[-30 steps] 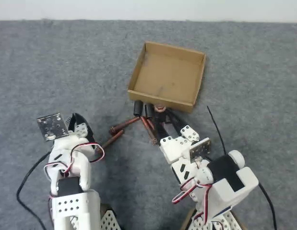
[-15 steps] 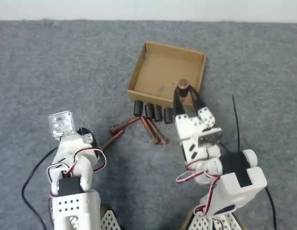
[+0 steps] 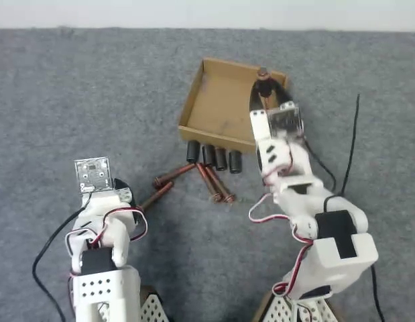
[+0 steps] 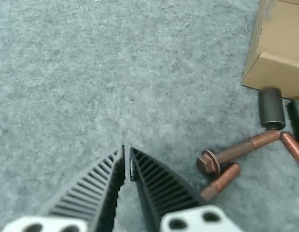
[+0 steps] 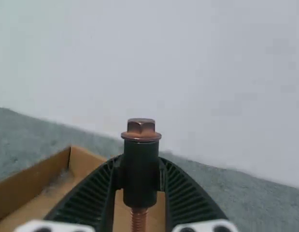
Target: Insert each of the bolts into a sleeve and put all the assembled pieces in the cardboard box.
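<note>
My right gripper (image 3: 264,90) is shut on a black sleeve (image 5: 139,174) with a copper bolt (image 5: 141,129) through it, held upright above the far right part of the cardboard box (image 3: 224,139). The bolt's head (image 3: 263,72) points up, and its threaded end sticks out below the sleeve. Several more black sleeves (image 3: 214,157) lie in a row against the box's front wall. Several loose copper bolts (image 3: 208,181) lie just in front of them. My left gripper (image 4: 127,162) is shut on nothing, low over bare carpet to the left of two bolts (image 4: 236,152).
The grey carpet (image 3: 93,87) covers the whole floor, with open room left of the box. A white wall runs along the far edge. In the left wrist view, one sleeve (image 4: 271,108) lies at the box corner (image 4: 277,67).
My right gripper has carried the already raised sleeved bolt from in front of the box to over the box. My left arm has drawn back and tilted down.
</note>
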`<state>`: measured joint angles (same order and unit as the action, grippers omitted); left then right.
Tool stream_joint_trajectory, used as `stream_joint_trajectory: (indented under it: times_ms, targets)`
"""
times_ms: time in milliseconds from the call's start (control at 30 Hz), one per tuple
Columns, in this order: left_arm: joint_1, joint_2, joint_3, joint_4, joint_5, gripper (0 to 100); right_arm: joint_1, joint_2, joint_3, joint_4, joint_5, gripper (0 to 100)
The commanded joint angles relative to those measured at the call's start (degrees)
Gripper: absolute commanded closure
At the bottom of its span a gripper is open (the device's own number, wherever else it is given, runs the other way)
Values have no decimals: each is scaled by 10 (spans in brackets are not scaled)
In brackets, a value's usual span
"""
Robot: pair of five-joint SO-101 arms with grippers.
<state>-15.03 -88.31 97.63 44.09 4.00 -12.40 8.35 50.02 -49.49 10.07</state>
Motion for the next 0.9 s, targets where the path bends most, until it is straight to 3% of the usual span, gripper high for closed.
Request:
stream_joint_trajectory:
  times_ms: [0,100,267,400,600,867]
  targets:
    - [3,-11,-7,2,-4,988,7,-9,-107,179,9,992]
    - [3,-11,-7,0,-4,988,6,-3,-178,334,-10,992]
    - [4,-11,-7,0,-4,988,7,-2,-297,567,-141,992]
    - [4,-11,-7,0,-4,988,5,-2,-372,724,-177,992]
    - [3,-11,-7,1,-4,988,7,52,-460,843,-210,991]
    - [2,-11,-7,2,-5,988,36,194,-610,897,-211,989]
